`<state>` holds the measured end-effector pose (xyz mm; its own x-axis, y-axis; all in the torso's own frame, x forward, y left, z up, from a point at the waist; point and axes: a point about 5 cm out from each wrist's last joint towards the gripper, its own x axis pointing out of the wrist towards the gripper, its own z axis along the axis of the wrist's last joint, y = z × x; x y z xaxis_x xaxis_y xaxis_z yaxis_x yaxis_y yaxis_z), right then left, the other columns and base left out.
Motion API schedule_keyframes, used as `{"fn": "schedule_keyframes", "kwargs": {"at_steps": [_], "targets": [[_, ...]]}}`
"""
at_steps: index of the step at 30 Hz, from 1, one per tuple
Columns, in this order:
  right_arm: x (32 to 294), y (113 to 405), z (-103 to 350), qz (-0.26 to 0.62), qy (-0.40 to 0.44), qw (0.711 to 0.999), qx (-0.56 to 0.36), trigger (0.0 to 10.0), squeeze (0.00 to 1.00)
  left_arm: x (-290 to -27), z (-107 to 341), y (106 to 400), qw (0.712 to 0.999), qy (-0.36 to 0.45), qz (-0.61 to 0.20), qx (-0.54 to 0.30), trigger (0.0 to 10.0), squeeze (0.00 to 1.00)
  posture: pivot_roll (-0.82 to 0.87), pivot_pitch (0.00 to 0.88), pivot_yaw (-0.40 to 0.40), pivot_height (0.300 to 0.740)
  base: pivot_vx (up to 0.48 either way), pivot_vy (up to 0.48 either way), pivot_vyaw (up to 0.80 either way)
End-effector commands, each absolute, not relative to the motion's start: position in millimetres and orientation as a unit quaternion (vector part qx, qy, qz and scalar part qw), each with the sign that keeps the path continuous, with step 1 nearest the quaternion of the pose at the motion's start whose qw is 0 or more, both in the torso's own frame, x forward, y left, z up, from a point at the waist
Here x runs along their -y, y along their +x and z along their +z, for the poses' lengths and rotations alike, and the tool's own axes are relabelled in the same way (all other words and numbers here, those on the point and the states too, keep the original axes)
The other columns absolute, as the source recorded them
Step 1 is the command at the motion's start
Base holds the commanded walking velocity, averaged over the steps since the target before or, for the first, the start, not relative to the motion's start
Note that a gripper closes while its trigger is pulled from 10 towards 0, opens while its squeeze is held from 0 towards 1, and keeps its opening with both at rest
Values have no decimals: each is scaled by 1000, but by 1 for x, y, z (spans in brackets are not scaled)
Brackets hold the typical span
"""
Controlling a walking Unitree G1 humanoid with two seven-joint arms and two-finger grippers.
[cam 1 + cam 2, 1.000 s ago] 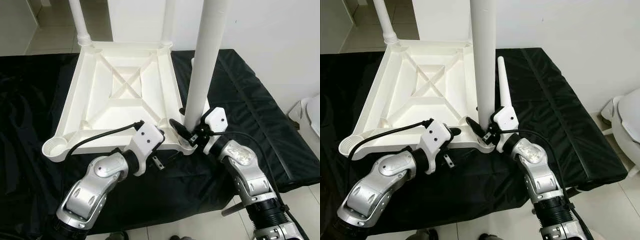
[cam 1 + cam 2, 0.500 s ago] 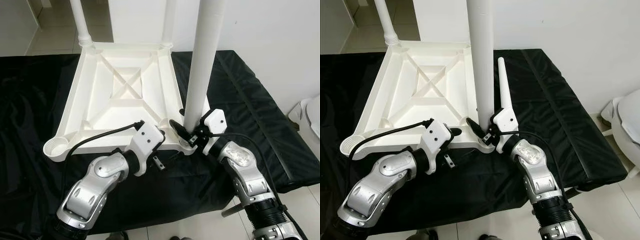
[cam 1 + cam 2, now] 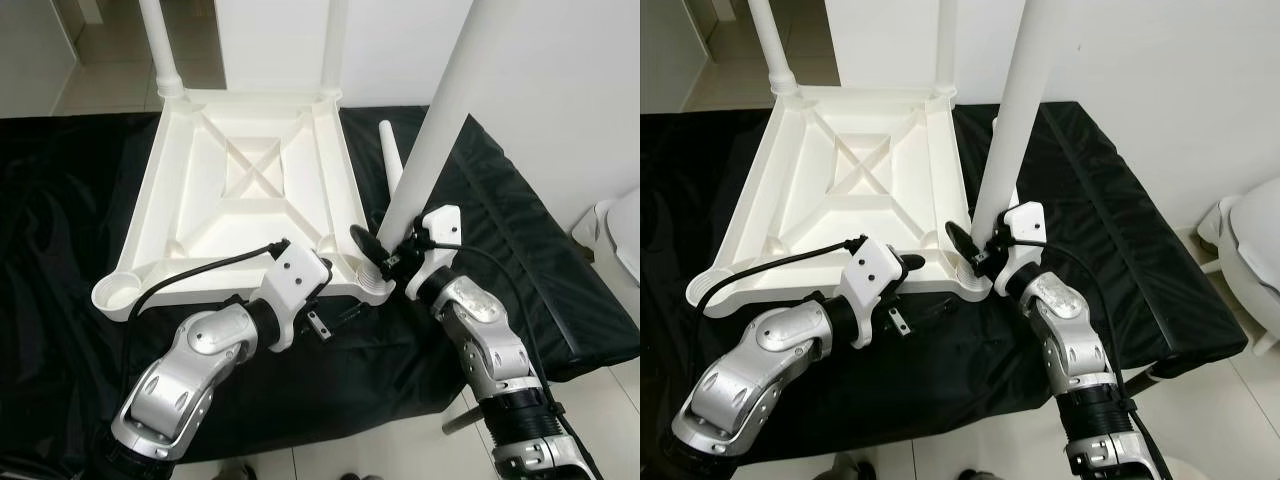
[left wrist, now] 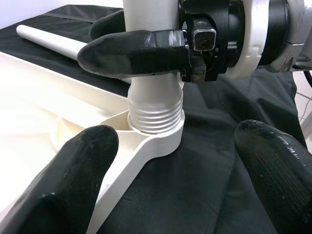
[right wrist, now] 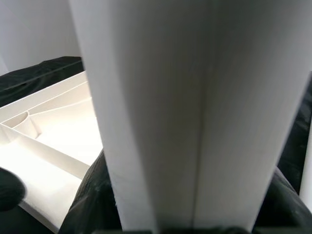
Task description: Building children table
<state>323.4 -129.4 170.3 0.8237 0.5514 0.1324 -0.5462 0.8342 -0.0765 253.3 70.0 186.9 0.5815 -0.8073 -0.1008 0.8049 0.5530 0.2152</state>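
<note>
Beside tilted leg (image 3: 435,140): spare leg (image 3: 391,165) flat on black cover (image 3: 520,250).

Right claw (image 3: 372,252) grips a tilted white leg (image 3: 432,140) at the upturned table's (image 3: 240,190) corner.

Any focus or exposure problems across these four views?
Eye views: sharp, evenly lit; upturned white tabletop nearly blown out against the black cloth. Left wrist view: left end effector's fingers blurred, threaded leg end sharp. Right wrist view: table leg close up, soft, featureless.
</note>
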Motion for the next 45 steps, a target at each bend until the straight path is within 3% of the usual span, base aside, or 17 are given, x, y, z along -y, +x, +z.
{"fn": "schedule_keyframes", "kwargs": {"at_steps": [1,15,34,41,45], "targets": [[148,320,121,239,-5,970,-48,10000,0,-69,189,252,878,121,-463,7,10000,0,15,151,-14,740,0,0,0],[148,322,125,193,5,981,-37,10000,0,-70,191,252,879,121,-461,8,10000,0,15,155,-14,740,0,0,0],[102,337,139,17,51,998,22,10000,0,-65,194,254,878,116,-465,16,10000,0,13,134,-13,740,0,0,0],[78,345,144,17,59,998,28,10000,0,-62,195,254,877,114,-465,20,10000,0,21,127,-15,740,0,0,0],[78,345,145,23,64,997,32,10000,0,-62,195,254,878,114,-464,20,10000,0,25,127,-18,740,0,0,0]]}}
